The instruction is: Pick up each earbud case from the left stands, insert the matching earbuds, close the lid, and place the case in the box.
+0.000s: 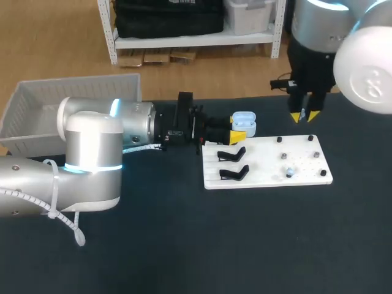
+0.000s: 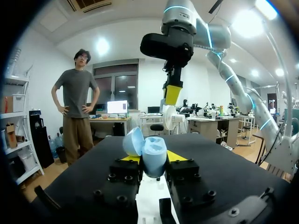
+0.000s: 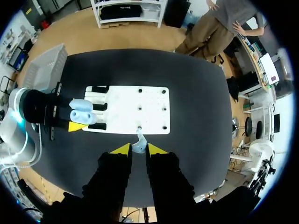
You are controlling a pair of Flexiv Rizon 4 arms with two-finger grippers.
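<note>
From the head view, the left hand (image 1: 237,130) reaches in level over the far half of the surface (image 1: 184,245). It is clenched on the pale blue earbud case (image 1: 244,122), whose lid stands open. The case sits off the surface, just beyond the far left corner of the white board (image 1: 263,164). Three black stands (image 1: 232,163) lie on the board's left end, and a small earbud on the board (image 1: 290,172) rests near its right end, close to the near edge. The right hand (image 1: 304,115) hangs high near the board's far right corner, its yellow tips close together. The white box (image 1: 37,101) sits at the surface's far left corner.

From the left wrist view, the left hand (image 2: 153,161) grasps the earbud case (image 2: 155,153) from two sides, a yellow tip pressed to each flank. The open lid (image 2: 133,141) leans off to one side of the case. The right hand (image 2: 172,94) hangs ahead of and above the case, well apart from it.

From the right wrist view, the right hand (image 3: 139,150) is nearly closed. A pale held earbud (image 3: 138,145) is pinched between its two yellow tips, over the board's (image 3: 121,100) long edge nearest this hand. The left hand (image 3: 78,117) holds the open case (image 3: 80,109) at the end of the board where the stands are.
</note>
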